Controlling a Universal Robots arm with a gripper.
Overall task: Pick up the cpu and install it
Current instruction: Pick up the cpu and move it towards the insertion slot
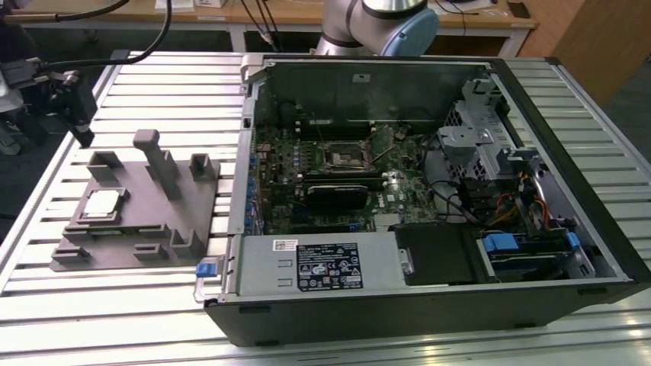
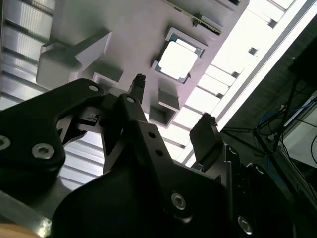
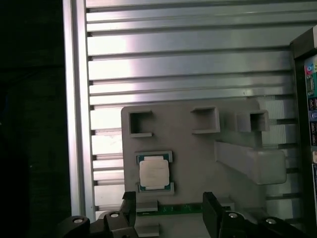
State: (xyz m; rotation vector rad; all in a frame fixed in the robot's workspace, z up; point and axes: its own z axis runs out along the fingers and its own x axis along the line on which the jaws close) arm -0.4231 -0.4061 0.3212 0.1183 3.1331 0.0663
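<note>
First wrist view: my tool (image 3: 169,197) hovers wide open, empty, near the cpu (image 3: 154,173). Pickup approach, I judge; grasping needs centring.

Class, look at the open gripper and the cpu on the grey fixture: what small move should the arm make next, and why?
Probably a short shift to centre the gripper over the cpu. In the first wrist view the gripper is open and empty, and the cpu lies untouched in its pocket on the grey fixture, off the middle of the gap.
</note>
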